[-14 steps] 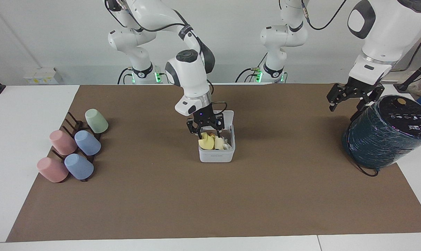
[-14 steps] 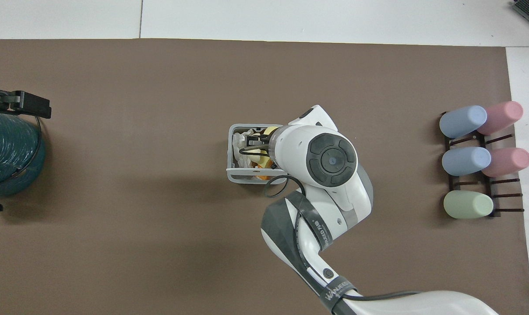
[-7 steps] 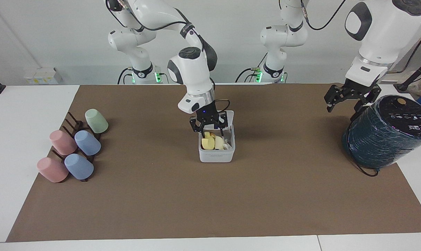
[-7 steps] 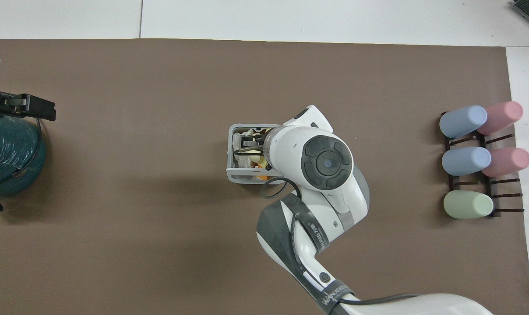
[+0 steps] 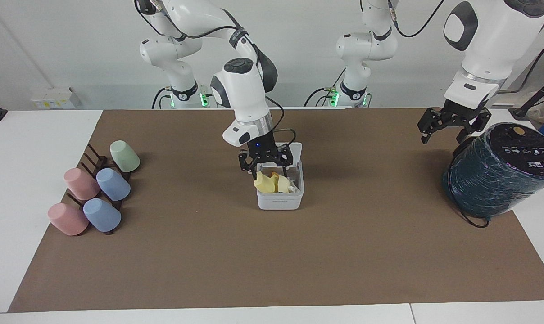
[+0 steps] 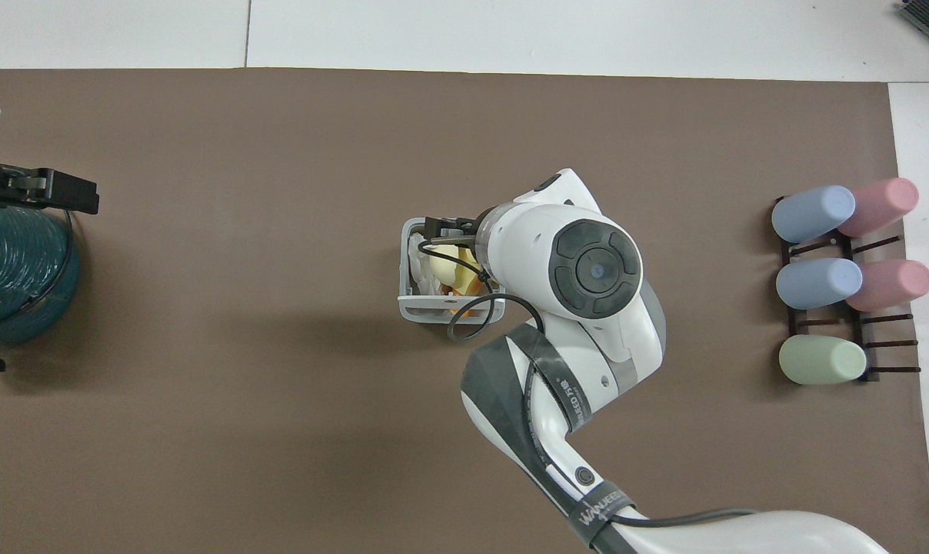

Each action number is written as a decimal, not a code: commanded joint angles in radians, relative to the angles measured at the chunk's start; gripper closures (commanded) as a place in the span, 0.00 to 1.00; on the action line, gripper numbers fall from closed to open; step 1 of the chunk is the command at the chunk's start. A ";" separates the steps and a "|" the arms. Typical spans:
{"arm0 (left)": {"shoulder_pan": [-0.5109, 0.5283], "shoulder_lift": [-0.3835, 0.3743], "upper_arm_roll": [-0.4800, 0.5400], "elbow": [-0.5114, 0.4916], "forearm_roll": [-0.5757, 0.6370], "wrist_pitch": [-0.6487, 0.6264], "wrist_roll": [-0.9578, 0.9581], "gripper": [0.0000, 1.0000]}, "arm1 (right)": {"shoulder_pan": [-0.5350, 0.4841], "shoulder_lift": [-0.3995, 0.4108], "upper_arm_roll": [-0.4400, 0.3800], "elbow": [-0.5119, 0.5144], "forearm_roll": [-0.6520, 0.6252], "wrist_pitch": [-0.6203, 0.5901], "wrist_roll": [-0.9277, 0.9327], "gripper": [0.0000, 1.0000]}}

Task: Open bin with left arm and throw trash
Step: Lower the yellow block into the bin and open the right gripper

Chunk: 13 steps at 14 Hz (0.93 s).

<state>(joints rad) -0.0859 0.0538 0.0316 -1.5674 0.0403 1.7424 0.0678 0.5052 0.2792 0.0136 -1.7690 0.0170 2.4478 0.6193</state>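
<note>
Pink, blue and green plastic cups [image 5: 96, 189] are lying on a dark rack at the left of the facing view.

At the centre of that view the small white square plastic bin [image 5: 280, 199] is sitting on the brown mat, its hinged lid [image 5: 294, 150] standing upright on the side nearer the robots. The trash [image 5: 266, 182], pale yellow and cream soft pieces, is lying inside, with the yellow wedge leaning on the rim toward the right arm's end. The right gripper [image 5: 266, 167] is hovering directly over it with its fingers apart. Whether the tips are touching the wedge I cannot tell.

At the upper right of the frame the left gripper [image 5: 452, 123] is waiting beside the big dark teal cylinder [image 5: 497, 180], its fingers spread and holding nothing. It is well apart from the bin, so the right arm is much the nearer. Any lid work for the left arm is probably calling for a long reach toward the frame's centre.

The overhead view is hiding the upper right part of the bin [image 6: 403, 269] under the right arm's wrist, though it is showing an orange piece [image 6: 464, 288]. Only the facing view is showing the right gripper's height.
</note>
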 commanded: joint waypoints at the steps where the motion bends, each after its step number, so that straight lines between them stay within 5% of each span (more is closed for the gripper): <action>1: 0.000 -0.032 0.004 -0.054 -0.034 0.054 0.020 0.00 | -0.049 0.023 0.009 0.016 -0.009 0.031 -0.048 0.01; 7: 0.005 -0.032 0.007 -0.053 -0.076 0.049 0.018 0.00 | -0.059 0.067 0.009 0.003 0.008 0.092 -0.081 0.74; 13: 0.009 -0.032 0.008 -0.049 -0.076 0.055 0.015 0.00 | 0.035 0.057 0.020 -0.006 0.009 0.077 0.183 0.75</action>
<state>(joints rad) -0.0842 0.0532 0.0385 -1.5805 -0.0212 1.7745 0.0682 0.5080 0.3452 0.0301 -1.7686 0.0201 2.5260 0.7252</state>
